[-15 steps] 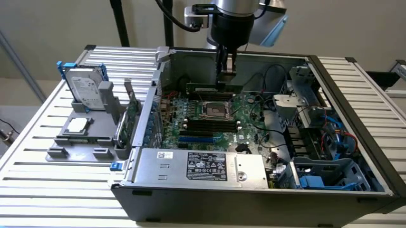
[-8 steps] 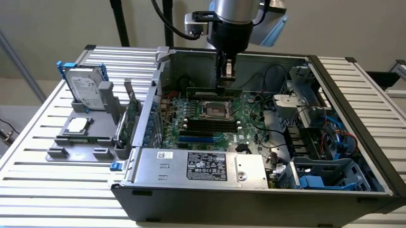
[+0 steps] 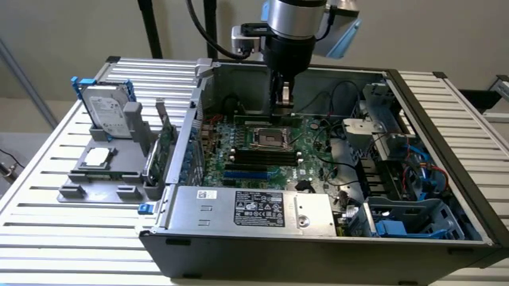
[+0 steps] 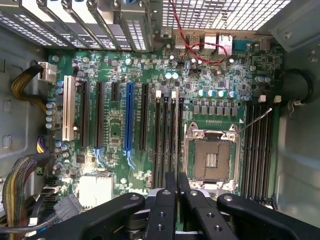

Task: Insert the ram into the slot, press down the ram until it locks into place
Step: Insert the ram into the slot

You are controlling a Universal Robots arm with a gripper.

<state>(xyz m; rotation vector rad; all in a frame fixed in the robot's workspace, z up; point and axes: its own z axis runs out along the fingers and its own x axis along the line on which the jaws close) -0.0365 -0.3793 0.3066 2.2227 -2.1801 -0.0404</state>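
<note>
One open grey metal computer case (image 3: 318,256) holds a green motherboard (image 4: 112,132). Inside it, the black gripper (image 3: 285,110), fingers nearly together, meets the long green ram stick (image 3: 258,121), which is held above the board, not yet seated in a slot.

Hangs straight down, arm (image 3: 290,36) upright and gripper (image 3: 283,102) pointing directly below the wrist. Presses both dark fingers (image 4: 167,200) side by side, only a thin seam between them, linkage bars splayed outward behind the tips.
</note>
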